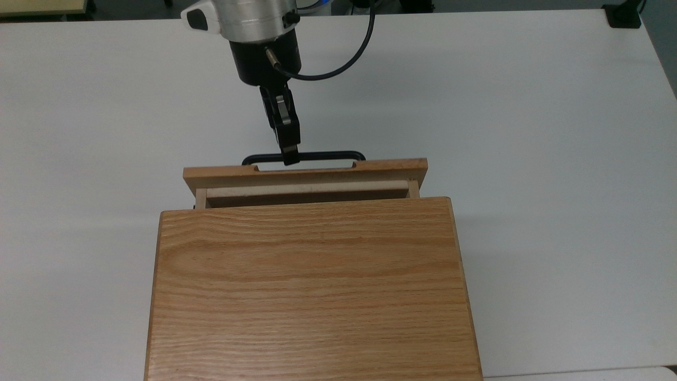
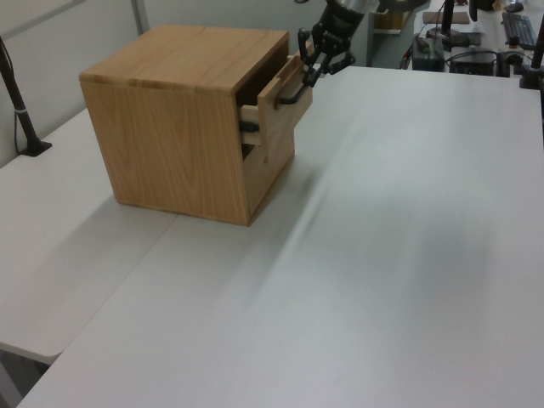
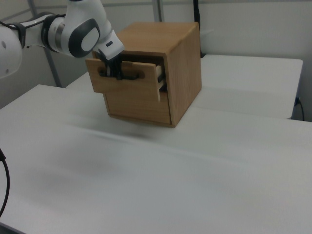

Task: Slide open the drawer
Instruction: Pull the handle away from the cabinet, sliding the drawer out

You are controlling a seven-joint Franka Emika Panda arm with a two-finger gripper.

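We see the gripper [image 1: 290, 157] clamped on the black handle [image 1: 328, 156] of the drawer [image 1: 305, 173]. The drawer sticks partway out of the wooden cabinet [image 1: 312, 286] on the white table [image 1: 529, 132].

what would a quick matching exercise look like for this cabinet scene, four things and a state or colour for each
Things:
1. drawer
2. handle
3. gripper
4. table

States or colours:
a. white, with the cabinet standing on it
b. black bar on the front panel
c. partly slid out of the cabinet
d. shut on the handle

Pairs: 1-c, 2-b, 3-d, 4-a
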